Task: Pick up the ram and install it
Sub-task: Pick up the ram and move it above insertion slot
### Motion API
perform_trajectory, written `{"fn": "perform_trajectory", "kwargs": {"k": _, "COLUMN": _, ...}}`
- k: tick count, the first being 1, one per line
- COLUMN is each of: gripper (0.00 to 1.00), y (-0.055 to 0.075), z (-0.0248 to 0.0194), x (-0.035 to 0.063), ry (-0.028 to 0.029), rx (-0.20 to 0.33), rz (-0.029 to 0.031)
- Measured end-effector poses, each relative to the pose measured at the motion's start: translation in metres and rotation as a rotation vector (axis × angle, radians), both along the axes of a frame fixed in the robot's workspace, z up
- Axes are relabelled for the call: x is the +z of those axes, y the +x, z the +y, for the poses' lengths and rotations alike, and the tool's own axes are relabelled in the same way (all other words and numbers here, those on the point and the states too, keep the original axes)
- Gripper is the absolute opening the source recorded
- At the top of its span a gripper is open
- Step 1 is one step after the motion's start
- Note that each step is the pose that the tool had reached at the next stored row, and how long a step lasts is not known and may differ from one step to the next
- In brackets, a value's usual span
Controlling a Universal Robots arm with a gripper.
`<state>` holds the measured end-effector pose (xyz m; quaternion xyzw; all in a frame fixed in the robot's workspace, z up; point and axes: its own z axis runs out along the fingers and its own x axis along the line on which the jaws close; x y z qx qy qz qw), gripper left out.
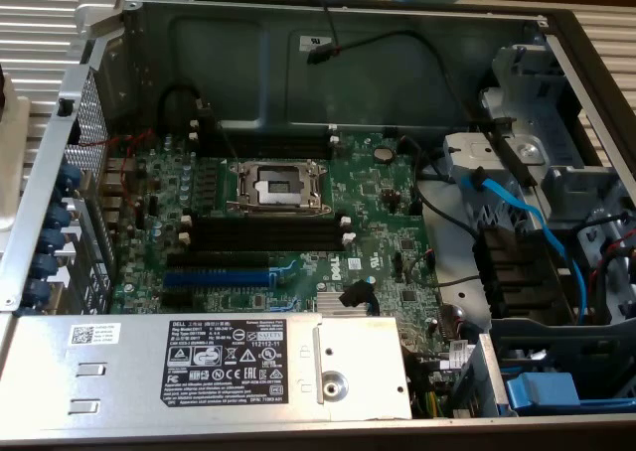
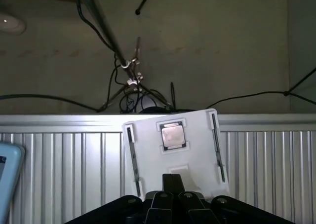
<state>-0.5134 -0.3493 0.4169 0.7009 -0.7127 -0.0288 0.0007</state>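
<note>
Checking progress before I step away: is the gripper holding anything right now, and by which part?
Nothing is held. The gripper is shut and empty, pointed at the white tray, where both memory sticks lie.

The ribbed metal table (image 2: 266,174) carries a white tray (image 2: 197,157) and the open computer case (image 1: 248,64).

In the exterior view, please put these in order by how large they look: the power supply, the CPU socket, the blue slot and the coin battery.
1. power supply
2. CPU socket
3. blue slot, about as long as the socket but much thinner
4. coin battery
</note>
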Motion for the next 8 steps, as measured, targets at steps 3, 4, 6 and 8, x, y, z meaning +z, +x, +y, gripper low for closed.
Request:
{"fn": "perform_trajectory", "kwargs": {"k": 3, "gripper": 0.1, "y": -0.002, "z": 0.0002, "x": -0.0003, "ry": -0.0006, "rx": 0.0, "rz": -0.004}}
{"fn": "perform_trajectory", "kwargs": {"k": 4, "gripper": 0.1, "y": -0.004, "z": 0.0001, "x": -0.0006, "ry": -0.0029, "rx": 0.0, "rz": -0.0141}}
{"fn": "perform_trajectory", "kwargs": {"k": 6, "gripper": 0.1, "y": -0.007, "z": 0.0001, "x": -0.0009, "ry": -0.0074, "rx": 0.0, "rz": -0.0412}}
{"fn": "perform_trajectory", "kwargs": {"k": 8, "gripper": 0.1, "y": -0.011, "z": 0.0001, "x": -0.0011, "ry": -0.0098, "rx": 0.0, "rz": -0.0711}}
